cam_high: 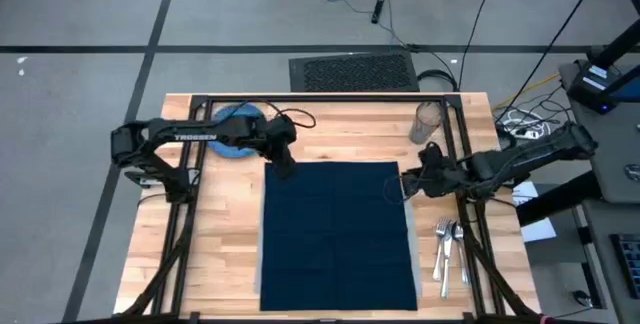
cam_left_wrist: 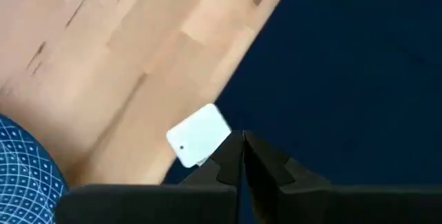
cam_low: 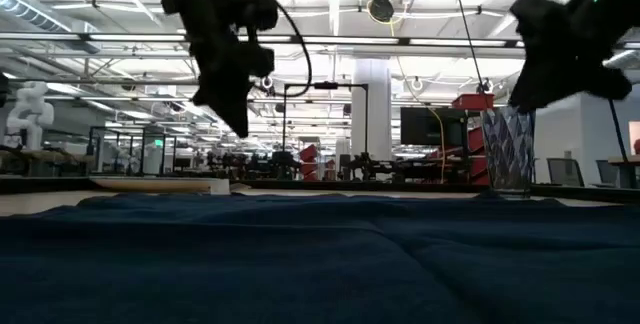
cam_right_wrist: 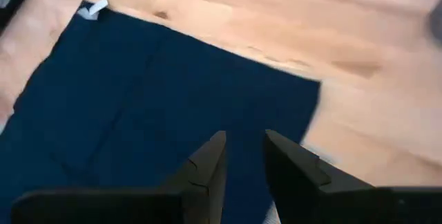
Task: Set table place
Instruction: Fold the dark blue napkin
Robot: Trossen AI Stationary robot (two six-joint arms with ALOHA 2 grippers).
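Navy cloth hides placemat (grey edge only)

Counts, high view:
- 1 light butcher-block wood table with black frame rails
- 1 dark navy cloth spread at table centre
- 1 light-grey fabric placemat, only slivers showing at the cloth's 3 and 9 o'clock edges
- 1 small white tag
- 1 blue patterned dish, 10 o'clock of the cloth
- 1 clear patterned drinking glass, 1 o'clock
- 1 cluster of silver cutlery, 4 o'clock; piece count unclear, at least 2
- 2 dark robot arms
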